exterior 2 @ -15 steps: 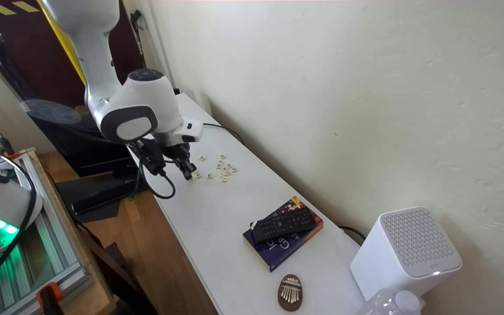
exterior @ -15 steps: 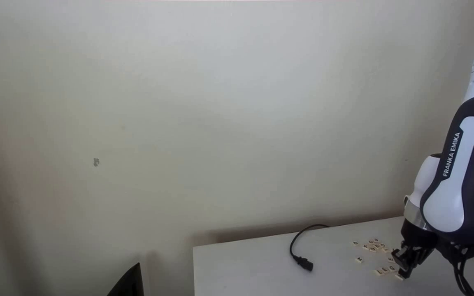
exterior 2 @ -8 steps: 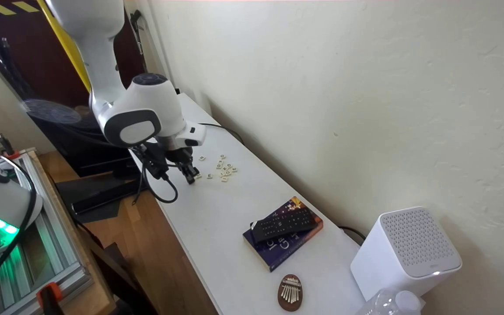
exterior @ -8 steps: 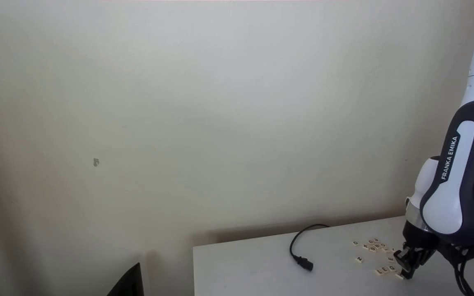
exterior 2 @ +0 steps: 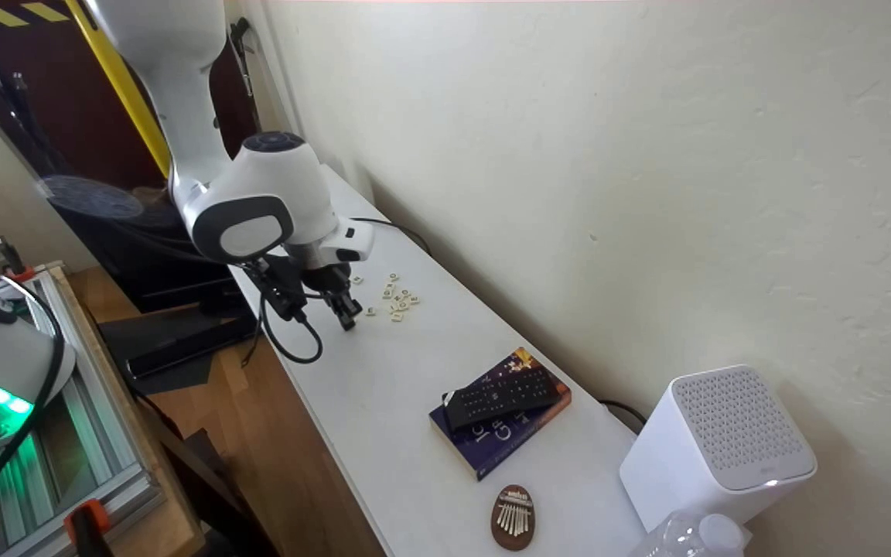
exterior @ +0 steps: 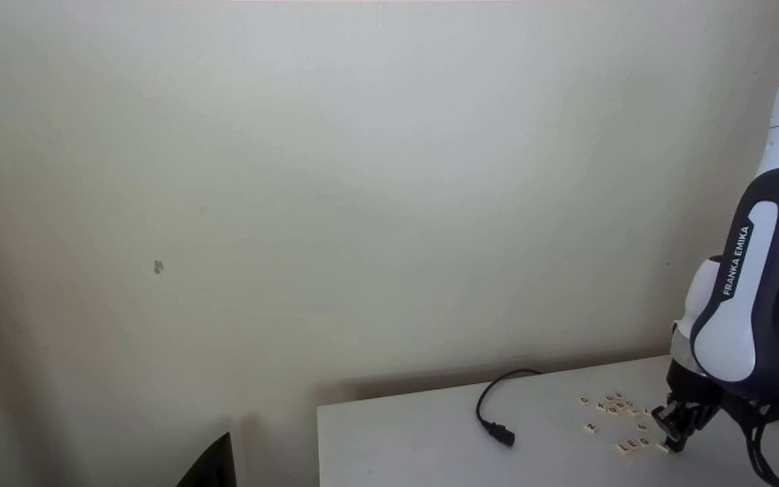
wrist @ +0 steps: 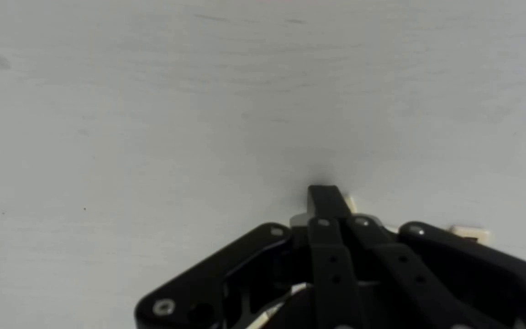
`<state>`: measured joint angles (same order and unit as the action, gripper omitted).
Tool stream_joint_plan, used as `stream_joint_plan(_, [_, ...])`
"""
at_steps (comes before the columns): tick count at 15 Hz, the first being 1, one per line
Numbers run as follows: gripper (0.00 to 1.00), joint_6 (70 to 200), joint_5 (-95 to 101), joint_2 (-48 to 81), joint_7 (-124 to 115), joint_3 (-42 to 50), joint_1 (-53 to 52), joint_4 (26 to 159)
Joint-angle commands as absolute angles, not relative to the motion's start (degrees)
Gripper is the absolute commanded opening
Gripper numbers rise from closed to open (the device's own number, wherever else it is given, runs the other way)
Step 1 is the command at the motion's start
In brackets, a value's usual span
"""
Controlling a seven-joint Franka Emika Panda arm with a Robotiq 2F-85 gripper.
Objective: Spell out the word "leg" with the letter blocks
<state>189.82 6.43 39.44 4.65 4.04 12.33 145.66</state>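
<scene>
Seemingly, blocks [exterior: 632, 444] near the hand [wrist: 330, 192] spell LEG.

Looks like lab: robot base [exterior 2: 8, 352] on metal frame [exterior 2: 90, 371], orange clamp [exterior 2: 87, 517].

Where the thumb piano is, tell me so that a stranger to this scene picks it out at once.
In an exterior view, start at the white table and find the dark blue book bearing a black remote. Below that book in the picture lies the thumb piano; its brown oval body and metal tines set it apart from both.
</scene>
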Motion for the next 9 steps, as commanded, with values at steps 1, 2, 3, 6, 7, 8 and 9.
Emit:
stream_joint_plan(1, [0.0,188.7,4.51,41.12,4.19,6.36,10.14,143.53])
stream_joint_plan(2, [0.0,188.6,4.23,41.24,3.95,6.72,9.92,143.13])
stream_joint_plan(3, [0.0,188.42,3.94,41.27,3.76,7.11,9.63,142.84])
stream_joint_plan(6, [0.0,188.36,3.25,41.88,3.01,6.98,9.75,141.19])
stream_joint_plan(7, [0.0,188.28,3.03,42.18,2.74,6.91,9.7,140.59])
stream_joint_plan(8, [0.0,188.24,2.85,42.55,2.52,6.72,9.81,139.93])
stream_joint_plan(9, [0.0,188.89,2.62,43.04,2.2,6.48,10.09,139.29])
